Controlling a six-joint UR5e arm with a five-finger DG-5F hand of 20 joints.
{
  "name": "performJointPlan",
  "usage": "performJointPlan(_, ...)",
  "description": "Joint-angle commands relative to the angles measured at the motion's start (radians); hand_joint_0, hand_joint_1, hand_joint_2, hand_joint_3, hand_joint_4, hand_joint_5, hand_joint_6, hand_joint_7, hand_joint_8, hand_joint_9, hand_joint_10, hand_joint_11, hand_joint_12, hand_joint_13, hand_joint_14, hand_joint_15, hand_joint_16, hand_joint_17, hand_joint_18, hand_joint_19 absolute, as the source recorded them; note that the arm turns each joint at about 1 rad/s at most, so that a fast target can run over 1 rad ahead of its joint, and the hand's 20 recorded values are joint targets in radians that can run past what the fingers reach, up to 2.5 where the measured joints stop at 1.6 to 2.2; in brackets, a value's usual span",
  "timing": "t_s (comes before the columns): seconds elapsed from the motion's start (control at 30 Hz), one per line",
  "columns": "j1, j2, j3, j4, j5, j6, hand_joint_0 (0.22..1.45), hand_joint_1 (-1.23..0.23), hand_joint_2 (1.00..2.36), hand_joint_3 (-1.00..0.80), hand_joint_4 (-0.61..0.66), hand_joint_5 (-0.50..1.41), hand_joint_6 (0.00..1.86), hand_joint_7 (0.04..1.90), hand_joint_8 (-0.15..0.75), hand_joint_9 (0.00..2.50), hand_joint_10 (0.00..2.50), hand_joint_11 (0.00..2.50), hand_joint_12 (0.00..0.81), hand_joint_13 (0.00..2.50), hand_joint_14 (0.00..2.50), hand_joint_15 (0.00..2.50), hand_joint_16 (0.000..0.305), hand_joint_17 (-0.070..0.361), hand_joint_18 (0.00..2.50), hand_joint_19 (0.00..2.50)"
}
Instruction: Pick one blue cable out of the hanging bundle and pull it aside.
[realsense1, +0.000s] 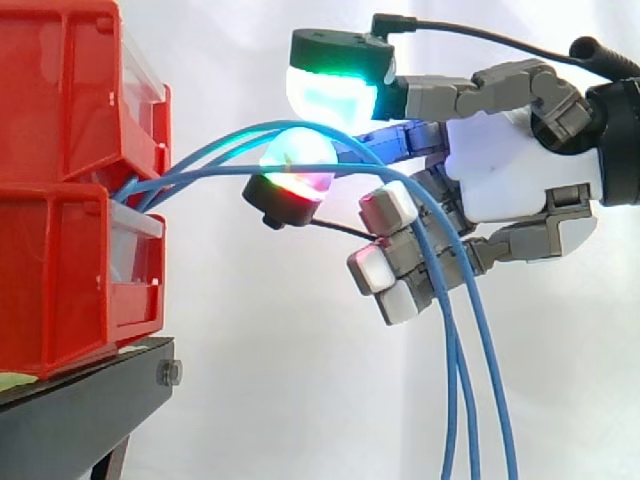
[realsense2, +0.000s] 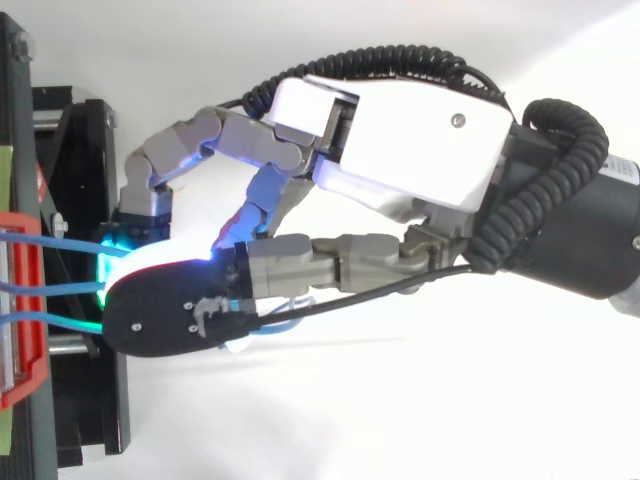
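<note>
Blue cables (realsense1: 468, 400) leave between the red bins (realsense1: 60, 290) at left, arch right through my hand (realsense1: 500, 180), then hang down. Two pads (realsense1: 330, 95) pinch narrowly on the topmost cable (realsense1: 215, 138). Judged light, limp and smooth-jacketed, so likely to slip; best held firmly at the arch crest.

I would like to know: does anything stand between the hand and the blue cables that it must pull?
Nothing visible does. The hand is right in among the blue cables, which arch out of the red bins, cross it and hang down. Whether one cable is parted from the rest I cannot tell.
</note>
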Motion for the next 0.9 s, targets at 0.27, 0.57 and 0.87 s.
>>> performJointPlan(0.27, 0.0, 0.001, 0.0, -0.002, 0.001, 0.0, 0.61, -0.81, 1.01, 0.0, -0.04, -0.08, 0.93, 0.97, 0.348, 1.38, 0.02, 0.75, 0.39, 1.17, 0.02, 0.56, 0.064, 0.144, 1.1, 0.49)
performJointPlan(0.57, 0.0, 0.001, 0.0, -0.004, 0.001, 0.0, 0.71, -0.89, 1.02, -0.24, -0.12, -0.12, 0.94, 1.0, 0.265, 1.25, 0.03, 0.79, 0.315, 0.99, 0.02, 0.58, 0.047, 0.107, 0.86, 0.52)
performJointPlan(0.87, 0.0, 0.001, 0.0, -0.004, 0.001, 0.0, 0.72, -0.93, 1.0, -0.5, -0.11, -0.11, 0.94, 1.0, 0.252, 1.24, 0.03, 0.77, 0.305, 0.95, 0.02, 0.56, 0.046, 0.104, 0.83, 0.49)
